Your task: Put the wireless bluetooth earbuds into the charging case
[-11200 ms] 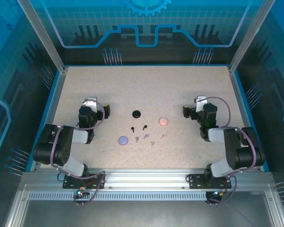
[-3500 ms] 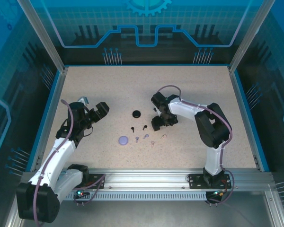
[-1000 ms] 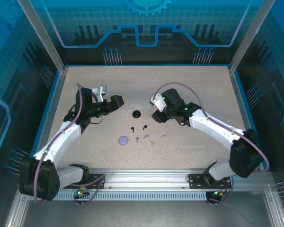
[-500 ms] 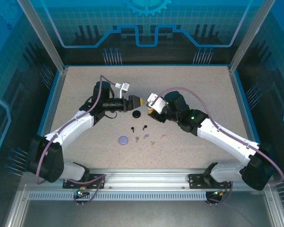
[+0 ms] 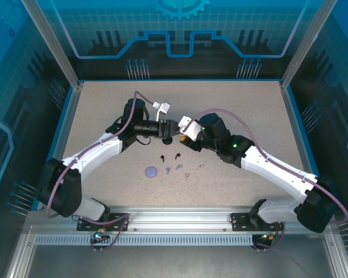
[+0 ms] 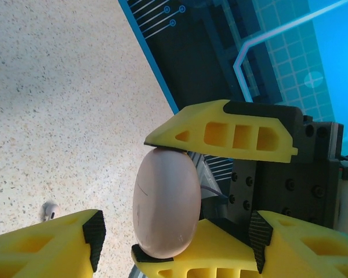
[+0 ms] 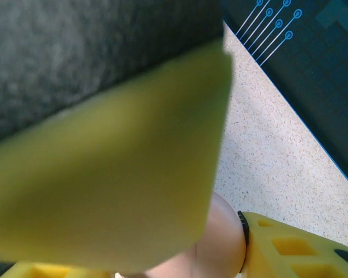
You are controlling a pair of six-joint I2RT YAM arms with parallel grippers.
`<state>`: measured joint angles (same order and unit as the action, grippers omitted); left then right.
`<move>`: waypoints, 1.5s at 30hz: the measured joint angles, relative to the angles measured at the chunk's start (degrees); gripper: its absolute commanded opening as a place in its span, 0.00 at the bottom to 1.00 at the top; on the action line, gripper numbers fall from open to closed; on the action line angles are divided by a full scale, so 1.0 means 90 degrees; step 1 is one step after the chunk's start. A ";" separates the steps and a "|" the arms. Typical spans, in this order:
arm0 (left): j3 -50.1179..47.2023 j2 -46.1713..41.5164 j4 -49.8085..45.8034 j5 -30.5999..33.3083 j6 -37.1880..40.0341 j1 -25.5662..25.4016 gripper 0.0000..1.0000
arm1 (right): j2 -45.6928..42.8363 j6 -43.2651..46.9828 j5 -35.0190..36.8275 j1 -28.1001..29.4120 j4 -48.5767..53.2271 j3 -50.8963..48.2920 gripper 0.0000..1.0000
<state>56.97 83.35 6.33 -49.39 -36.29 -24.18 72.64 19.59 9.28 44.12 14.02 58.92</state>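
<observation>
Since a second ago the left gripper (image 5: 169,127) has swung in to the right gripper (image 5: 184,132). Right clamps the pale pink case (image 6: 165,202) aloft; left's jaws are narrowing beside it, not touching. Probably a two-handed lid opening. The earbuds (image 5: 177,155) lie on the counter (image 5: 238,104).

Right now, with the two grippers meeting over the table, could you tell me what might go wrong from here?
The right gripper pinches the smooth pink case by its rim alone; the left gripper, jaws open either side, might knock it loose when closing.
The left fingers also flank the right gripper's lower finger and might clamp that instead.
A dropped case could scatter the earbuds on the table nearby.
</observation>
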 measured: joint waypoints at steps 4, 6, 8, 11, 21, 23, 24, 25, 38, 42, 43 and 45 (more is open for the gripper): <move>0.0000 0.0002 0.0002 -0.0007 0.0000 -0.0005 0.55 | 0.0000 0.0000 0.0000 0.0012 0.0000 0.0000 0.49; 0.0002 0.0002 0.0000 -0.0015 0.0002 -0.0007 0.53 | 0.0000 0.0002 0.0005 0.0012 0.0000 0.0000 0.49; 0.0153 0.0085 -0.0175 -0.0053 0.0136 -0.0087 0.53 | 0.0000 0.0002 0.0022 0.0015 -0.0002 0.0000 0.49; 0.0323 0.0192 -0.0372 -0.0017 0.0338 -0.0177 0.46 | -0.0007 0.0022 0.0024 0.0015 -0.0005 0.0000 0.49; 0.0335 0.0236 -0.0627 0.0005 0.0563 -0.0177 0.39 | -0.0007 0.0024 -0.0070 0.0017 -0.0002 0.0000 0.49; 0.0335 0.0240 -0.0636 0.0005 0.0576 -0.0177 0.42 | -0.0007 0.0022 -0.0092 0.0017 -0.0002 0.0000 0.49; 0.0335 0.0243 -0.0639 0.0002 0.0580 -0.0177 0.44 | -0.0007 0.0022 -0.0107 0.0017 -0.0002 0.0000 0.49; 0.0335 0.0245 -0.0634 -0.0002 0.0578 -0.0180 0.45 | -0.0007 0.0019 -0.0126 0.0017 -0.0005 0.0000 0.49; 0.0335 0.0248 -0.0690 0.0007 0.0741 -0.0226 0.29 | 0.0007 0.0010 -0.0267 0.0017 0.0007 0.0049 0.54; 0.0335 0.0248 -0.0690 0.0005 0.0763 -0.0240 0.29 | 0.0015 -0.0036 -0.0306 0.0010 0.0049 0.0066 0.70; 0.0335 0.0245 -0.0690 0.0005 0.0765 -0.0255 0.29 | 0.0019 -0.0056 -0.0325 0.0007 0.0104 0.0092 0.75; 0.0335 0.0243 -0.0682 0.0022 0.0765 -0.0287 0.27 | 0.0017 -0.0141 -0.0425 -0.0053 0.0238 0.0155 0.88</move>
<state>59.99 85.54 0.19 -49.19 -29.41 -26.76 72.79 18.33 5.45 43.64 16.16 60.31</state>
